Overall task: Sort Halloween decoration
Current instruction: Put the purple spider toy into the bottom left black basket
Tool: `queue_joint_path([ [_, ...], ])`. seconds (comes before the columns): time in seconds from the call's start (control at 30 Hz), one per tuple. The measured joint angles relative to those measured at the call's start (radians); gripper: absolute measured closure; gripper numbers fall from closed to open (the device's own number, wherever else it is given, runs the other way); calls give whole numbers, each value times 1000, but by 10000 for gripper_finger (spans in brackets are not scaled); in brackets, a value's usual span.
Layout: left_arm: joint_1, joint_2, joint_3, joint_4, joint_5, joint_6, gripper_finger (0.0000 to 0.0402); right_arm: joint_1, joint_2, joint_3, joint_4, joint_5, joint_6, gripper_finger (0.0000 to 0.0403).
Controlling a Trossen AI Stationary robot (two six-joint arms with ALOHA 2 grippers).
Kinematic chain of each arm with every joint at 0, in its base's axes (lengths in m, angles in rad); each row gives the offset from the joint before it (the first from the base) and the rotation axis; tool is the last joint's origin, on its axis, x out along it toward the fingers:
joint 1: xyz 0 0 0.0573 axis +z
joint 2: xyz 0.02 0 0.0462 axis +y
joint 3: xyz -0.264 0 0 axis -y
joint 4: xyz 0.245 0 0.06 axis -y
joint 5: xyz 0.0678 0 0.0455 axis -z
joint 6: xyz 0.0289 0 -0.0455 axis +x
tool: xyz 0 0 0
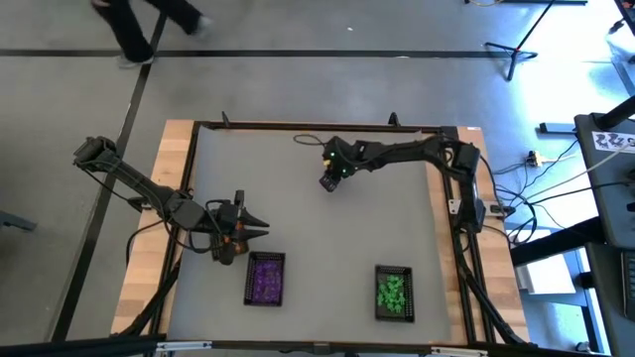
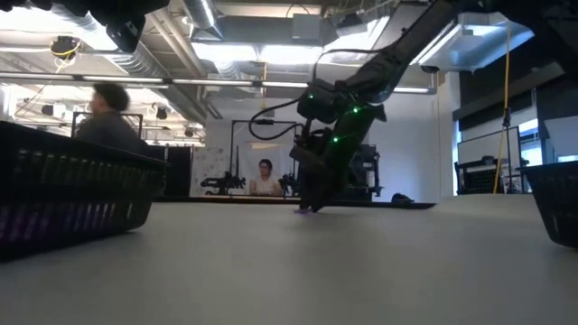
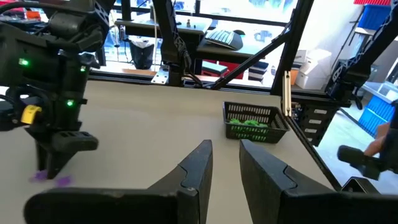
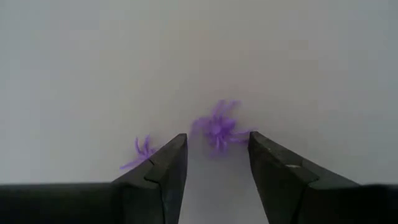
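Two tiny purple spider-shaped trinkets lie on the grey table. In the right wrist view one purple trinket point(image 4: 217, 129) sits between the tips of my open right gripper point(image 4: 214, 155), which points down at the table; a second purple trinket point(image 4: 140, 153) lies just outside one finger. The right gripper point(image 1: 330, 181) is in the table's far middle, and its tips point(image 2: 312, 203) reach table height. My left gripper point(image 1: 253, 226) hovers open, just beyond the far end of the tray of purple trinkets point(image 1: 265, 278). A second tray point(image 1: 394, 294) holds green ones.
Both black mesh trays stand near the table's near edge, the purple tray point(image 2: 63, 203) on the left and the green tray point(image 3: 255, 121) on the right. Bare grey table lies between them and the right gripper. A black cable point(image 1: 308, 140) loops near the far edge. People are in the room beyond.
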Motion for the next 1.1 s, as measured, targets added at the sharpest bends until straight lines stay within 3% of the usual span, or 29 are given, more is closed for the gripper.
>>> queue_joint_path([
  [0.27, 0, 0, 0, 0, 0, 0, 327, 79, 2, 26, -83, -4, -106, 233],
  [0.37, 0, 0, 0, 0, 0, 0, 327, 104, 2, 28, -100, 43, -131, 233],
  [0.5, 0, 0, 0, 0, -1, 0, 327, 118, 2, 26, -90, 122, -118, 233],
  [1.1, 0, 0, 0, 0, -1, 0, 327, 106, 5, 24, -8, 191, -25, 233],
])
